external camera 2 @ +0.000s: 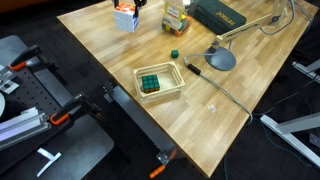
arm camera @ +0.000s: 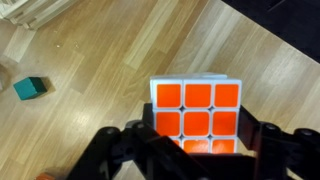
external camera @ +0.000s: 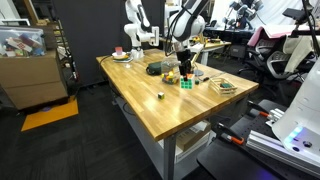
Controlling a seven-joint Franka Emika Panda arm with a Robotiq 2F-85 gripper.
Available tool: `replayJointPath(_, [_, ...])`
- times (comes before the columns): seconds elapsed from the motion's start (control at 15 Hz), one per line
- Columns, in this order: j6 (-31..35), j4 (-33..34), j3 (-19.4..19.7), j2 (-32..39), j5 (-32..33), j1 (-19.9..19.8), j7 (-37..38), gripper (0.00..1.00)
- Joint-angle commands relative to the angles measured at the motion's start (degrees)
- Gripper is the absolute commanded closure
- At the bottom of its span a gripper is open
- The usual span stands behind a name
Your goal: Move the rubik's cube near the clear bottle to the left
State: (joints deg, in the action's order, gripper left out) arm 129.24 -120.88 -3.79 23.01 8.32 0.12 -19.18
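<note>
Orange-faced, white-bordered rubik's cube [arm camera: 197, 110]

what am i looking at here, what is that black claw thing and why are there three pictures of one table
It is a robot arm standing behind a wooden table, steered by a person. Two pictures come from cameras outside the robot that look at the table from different spots. The third comes from a camera on the arm's wrist, looking down past its gripper, the black two-fingered claw. Between those fingers sits a rubik's cube, orange face up; the fingers are squeezing it. In an exterior view the same cube hangs in the gripper near a clear bottle. On the table are a tray holding a second cube, green on top, and a small teal block.
</note>
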Motion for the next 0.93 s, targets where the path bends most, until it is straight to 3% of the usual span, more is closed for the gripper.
replayJointPath(0.0, [-0.2, 0.1, 0.0, 0.0, 0.0, 0.0, 0.0, 0.22])
replayJointPath(0.07, [-0.2, 0.1, 0.0, 0.0, 0.0, 0.0, 0.0, 0.22])
replayJointPath(0.13, [-0.2, 0.1, 0.0, 0.0, 0.0, 0.0, 0.0, 0.47])
replayJointPath(0.27, [-1.9, 0.7, -1.8, 0.4, 1.7, 0.6, -6.5, 0.47])
replayJointPath(0.87, [-4.5, 7.1, -8.0, 8.6, 7.3, 6.4, -19.8, 0.47])
